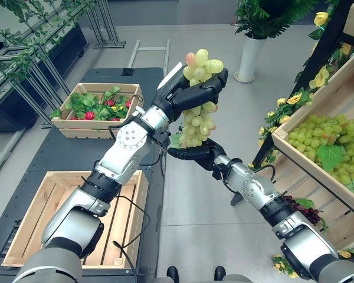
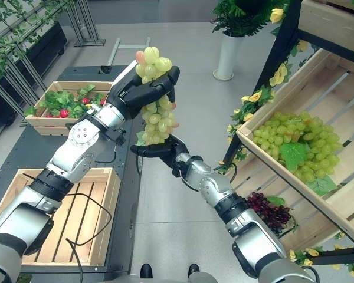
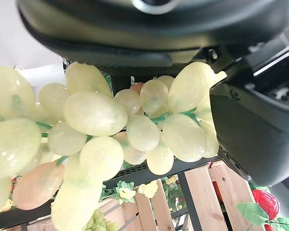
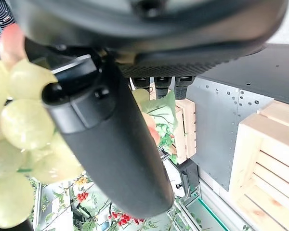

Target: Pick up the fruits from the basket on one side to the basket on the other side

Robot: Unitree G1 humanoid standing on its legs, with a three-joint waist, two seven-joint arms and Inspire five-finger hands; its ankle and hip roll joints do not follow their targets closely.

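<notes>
Between the two arms, mid-air: a bunch of green grapes (image 1: 197, 100) hangs over the floor gap, beside the dark table (image 1: 65, 147).
Left hand (image 1: 192, 88): fingers curled round the upper part of the bunch, carrying it.
Right hand (image 1: 194, 152): cupped under the bunch's lower tip; whether it grips or merely supports, I cannot tell.
Likely target: slanted wooden crate on the right shelf (image 1: 342, 94), piled with more green grapes (image 1: 324, 147).
Likely source: empty slatted wooden crate (image 1: 23, 236) on the table's near end; a farther crate (image 1: 65, 121) holds red fruit and leaves.
Handling: looks light, lumpy and floppy; berries may slip or detach, so hold near the stem, support beneath.
</notes>
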